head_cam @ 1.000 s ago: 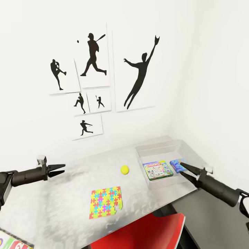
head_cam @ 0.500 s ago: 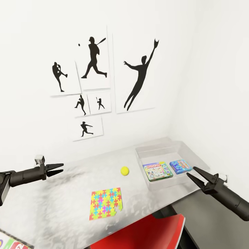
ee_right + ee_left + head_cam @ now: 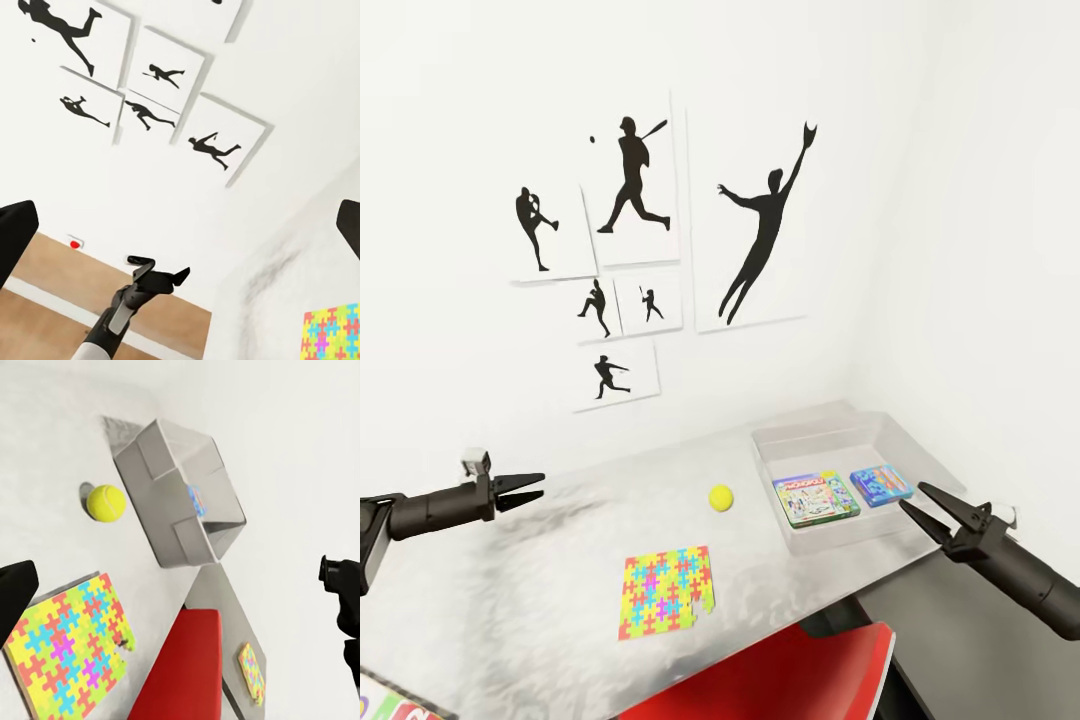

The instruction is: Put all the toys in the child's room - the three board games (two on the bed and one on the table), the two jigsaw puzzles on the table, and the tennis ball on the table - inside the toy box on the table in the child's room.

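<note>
- Leftmost, the left gripper (image 3: 530, 487) hovers over the table's (image 3: 540, 600) left end – fingers apart, holding nothing.
- Next, a colourful jigsaw puzzle (image 3: 664, 589) lies flat near the front edge, above a red chair (image 3: 800, 680).
- Beyond it the tennis ball (image 3: 721, 497) sits alone on the tabletop, just beside the toy box (image 3: 830, 440).
- Inside the clear box lie a Monopoly board game (image 3: 815, 497) and a blue box (image 3: 881, 485), side by side.
- Rightmost, the right gripper (image 3: 928, 508) – fingers spread, empty – hangs by the box's front right corner.
</note>
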Robot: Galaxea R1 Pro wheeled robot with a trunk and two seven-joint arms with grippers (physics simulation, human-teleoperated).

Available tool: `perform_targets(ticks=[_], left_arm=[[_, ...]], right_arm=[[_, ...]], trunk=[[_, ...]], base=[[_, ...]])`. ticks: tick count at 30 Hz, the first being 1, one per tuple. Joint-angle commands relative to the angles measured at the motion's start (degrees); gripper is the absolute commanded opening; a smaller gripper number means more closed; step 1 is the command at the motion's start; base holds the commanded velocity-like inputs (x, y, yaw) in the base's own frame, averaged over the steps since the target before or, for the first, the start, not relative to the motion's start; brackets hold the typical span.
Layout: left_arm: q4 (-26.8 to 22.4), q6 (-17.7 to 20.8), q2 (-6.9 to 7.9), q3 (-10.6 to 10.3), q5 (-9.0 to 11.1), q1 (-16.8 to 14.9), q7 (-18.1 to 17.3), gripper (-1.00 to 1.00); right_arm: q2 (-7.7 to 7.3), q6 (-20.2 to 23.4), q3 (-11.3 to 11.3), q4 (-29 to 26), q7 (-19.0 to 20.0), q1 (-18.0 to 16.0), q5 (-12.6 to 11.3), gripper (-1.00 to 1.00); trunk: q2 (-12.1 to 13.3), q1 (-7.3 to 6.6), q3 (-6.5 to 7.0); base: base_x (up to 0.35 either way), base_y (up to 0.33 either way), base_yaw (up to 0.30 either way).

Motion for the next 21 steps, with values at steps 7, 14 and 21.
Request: perform_targets(ticks=[7, 14, 21], left_arm=[[0.59, 0.05, -0.6, 0.26, -0.76, 0.03, 0.05, 1.0], [0.59, -0.44, -1.62, 0.17, -0.87, 0.03, 0.05, 1.0], [0.59, -0.59, -1.77, 0.09, -0.93, 0.03, 0.06, 1.0]], right_arm=[[0.69, 0.92, -0.26, -0.44, 0.66, -0.07, 0.38, 1.0], [2.42, 2.52, -0.36, -1.2, 2.91, -0.06, -1.11, 1.0], [3.42, 1.15, -0.45, -0.72, 3.21, -0.06, -1.09, 1.0]], trunk=[[-0.13, 0.04, -0.11], [-0.13, 0.04, -0.11], [-0.13, 0.04, -0.11]], base=[[-0.073, 0.0, 0.001], [-0.005, 0.0, 0.0], [-0.143, 0.055, 0.0]])
